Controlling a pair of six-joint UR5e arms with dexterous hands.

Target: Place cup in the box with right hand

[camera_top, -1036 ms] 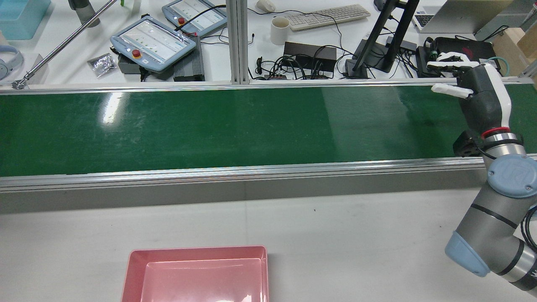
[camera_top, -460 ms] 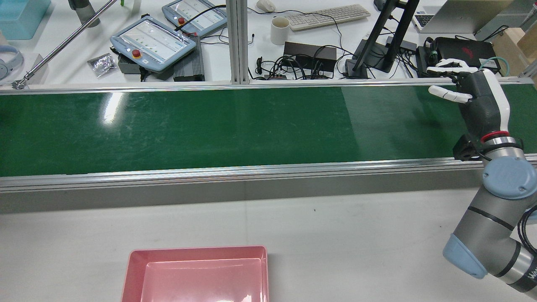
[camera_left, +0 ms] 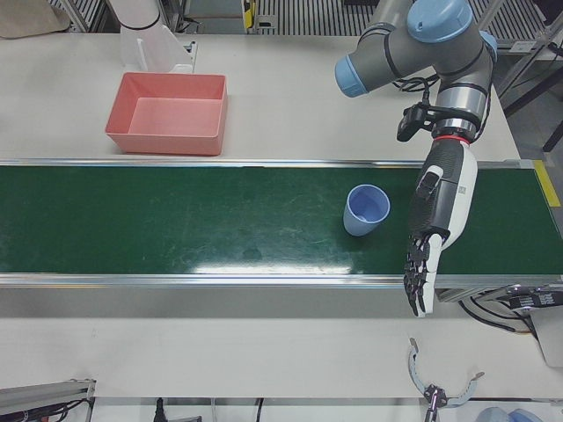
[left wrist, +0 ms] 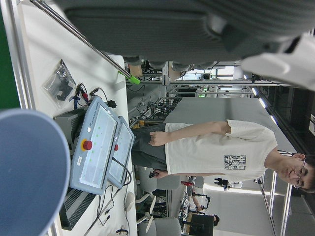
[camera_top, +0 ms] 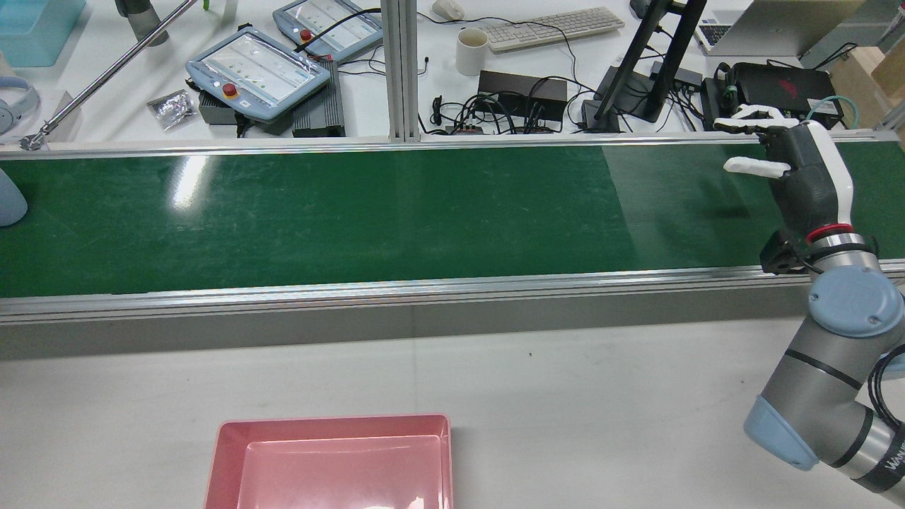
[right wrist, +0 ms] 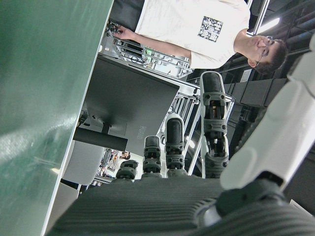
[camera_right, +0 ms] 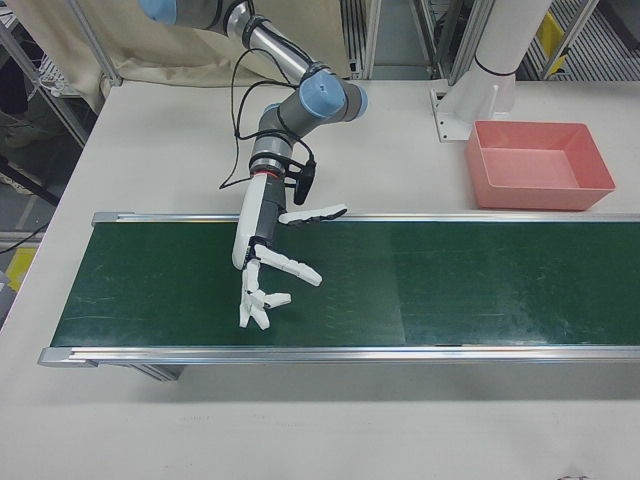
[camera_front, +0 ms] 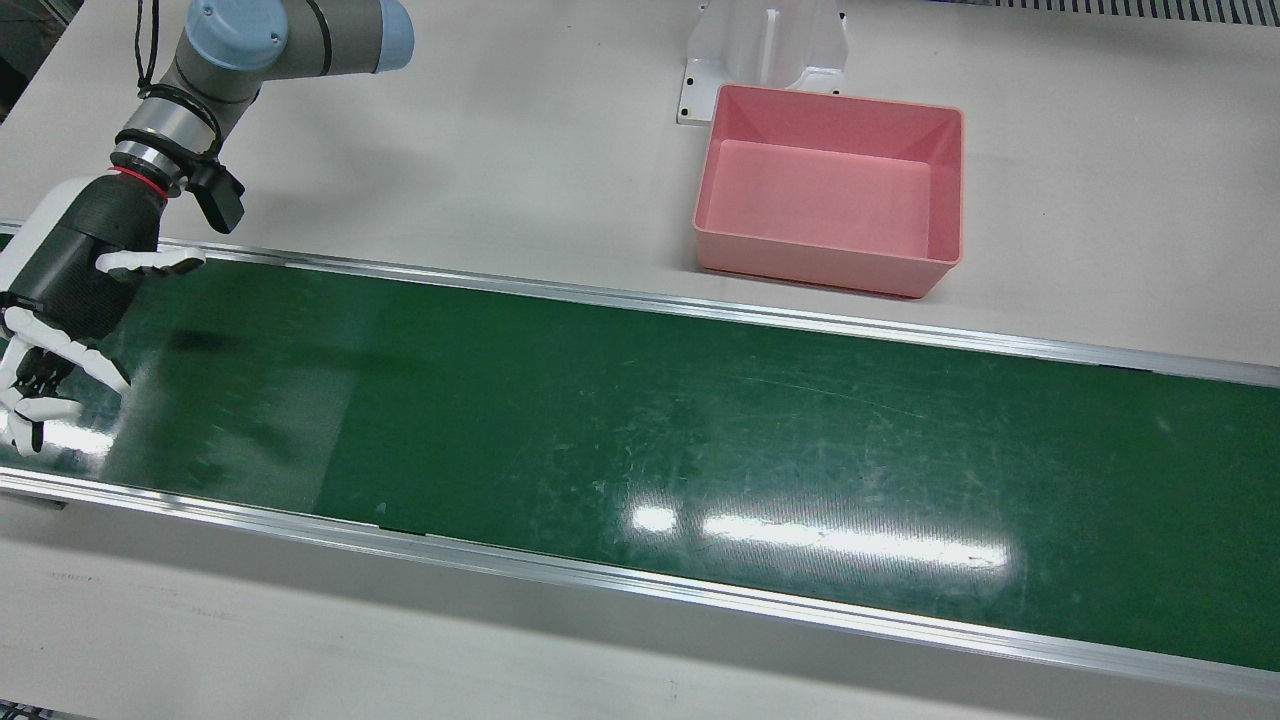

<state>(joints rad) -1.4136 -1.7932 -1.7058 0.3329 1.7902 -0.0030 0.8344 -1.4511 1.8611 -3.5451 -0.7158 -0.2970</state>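
A light blue cup (camera_left: 366, 209) stands upright on the green belt (camera_left: 176, 220) in the left-front view. Its edge just shows at the far left of the rear view (camera_top: 8, 198), and it fills the lower left of the left hand view (left wrist: 29, 172). My left hand (camera_left: 433, 224) is open beside the cup, a little apart from it. My right hand (camera_top: 799, 170) is open and empty over the far other end of the belt; it also shows in the front view (camera_front: 65, 290) and the right-front view (camera_right: 262, 250). The pink box (camera_top: 332, 420) is empty.
The box stands on the white table on the robot's side of the belt (camera_front: 820, 268), next to a white pedestal (camera_front: 765, 45). Aluminium rails (camera_top: 424, 288) edge the belt. Beyond the far rail are teach pendants (camera_top: 258, 71), cables and a white mug (camera_top: 471, 51).
The cup's edge has come into the rear view at the far left. A lighter patch on the belt has shifted right. My right hand has moved slightly left and lower over the belt.
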